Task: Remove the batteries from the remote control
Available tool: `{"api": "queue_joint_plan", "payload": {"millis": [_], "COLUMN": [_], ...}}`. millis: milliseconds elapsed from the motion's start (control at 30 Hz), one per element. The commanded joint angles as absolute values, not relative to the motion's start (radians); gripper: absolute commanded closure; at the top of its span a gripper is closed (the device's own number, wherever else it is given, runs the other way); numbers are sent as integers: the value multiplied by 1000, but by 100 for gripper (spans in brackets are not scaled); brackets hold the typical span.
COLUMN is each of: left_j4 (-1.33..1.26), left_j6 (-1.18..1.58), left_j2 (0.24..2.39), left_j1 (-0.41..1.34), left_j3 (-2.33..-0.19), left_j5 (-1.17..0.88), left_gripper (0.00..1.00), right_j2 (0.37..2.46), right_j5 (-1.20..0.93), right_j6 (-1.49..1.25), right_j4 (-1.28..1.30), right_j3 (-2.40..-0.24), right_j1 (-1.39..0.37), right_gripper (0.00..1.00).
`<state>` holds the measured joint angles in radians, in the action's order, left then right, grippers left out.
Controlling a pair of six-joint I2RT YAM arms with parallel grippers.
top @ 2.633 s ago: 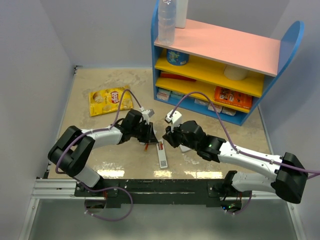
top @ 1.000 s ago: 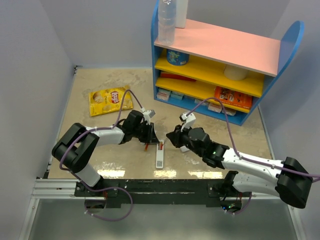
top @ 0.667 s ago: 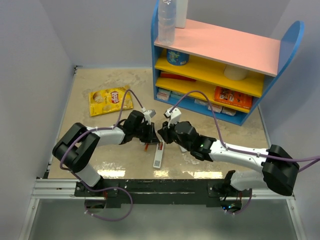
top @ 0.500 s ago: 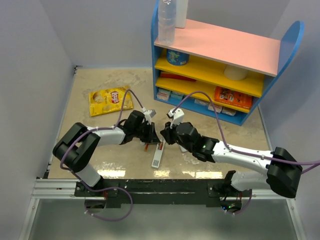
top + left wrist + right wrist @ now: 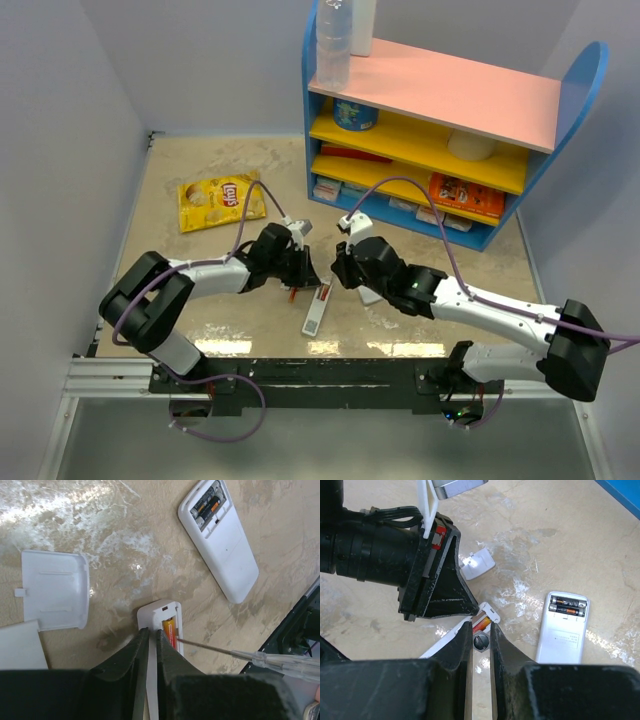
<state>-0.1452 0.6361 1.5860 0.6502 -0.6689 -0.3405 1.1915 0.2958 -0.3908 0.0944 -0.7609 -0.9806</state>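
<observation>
Left gripper [image 5: 151, 631] fingers a sliver apart on the slot end of the remote control [image 5: 165, 611], a strip of its white back showing between them; clamped or merely pressing, impossible to tell. Right gripper [image 5: 480, 626] closed on a thin clear-handled tool [image 5: 270, 659], metal tip reaching the one red-orange battery [image 5: 170, 629] visible in the slot. Remote control lying back-up on the marbled table [image 5: 125, 510], between both arms, near a loose white cover [image 5: 55, 590] and a wider white device [image 5: 220, 545].

remote control [image 5: 158, 609] white | battery [image 5: 170, 628] orange | screwdriver [image 5: 280, 661] clear | table [image 5: 125, 555] beige marbled
</observation>
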Motion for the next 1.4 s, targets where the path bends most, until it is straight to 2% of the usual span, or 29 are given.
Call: {"api": "queue_joint_plan", "payload": {"millis": [0,433,533,700,867,1167,1367], "left_j4": [-114,-5,43,64,113,109,106], "left_j6": [646,603,588,581,528,526,520], "left_j2": [1546,1500,1462,1369,1316,1269,1285], "left_j1": [667,649,626,557,543,538,525], "left_j3": [-678,-770,-790,-756,-712,-663,-669], "left_j5": [-350,-284,-276,-290,-304,-311,-324], "left_gripper": [83,71,70,69,69,69,69], "right_j2": [1163,1126,1108,1104,1186,1224,1258], "right_j5": [264,129,101,171,184,-24,-77], "right_j6": [-324,-377,-387,-368,-339,-425,-498], "right_j4": [253,212,167,92,100,19,-66], "right_j3": [-837,-868,-867,-856,-903,-882,-841], "right_j1": [-971,-974,-973,-973,-973,-976,-985], "right_gripper": [100,100,100,100,100,100,100]}}
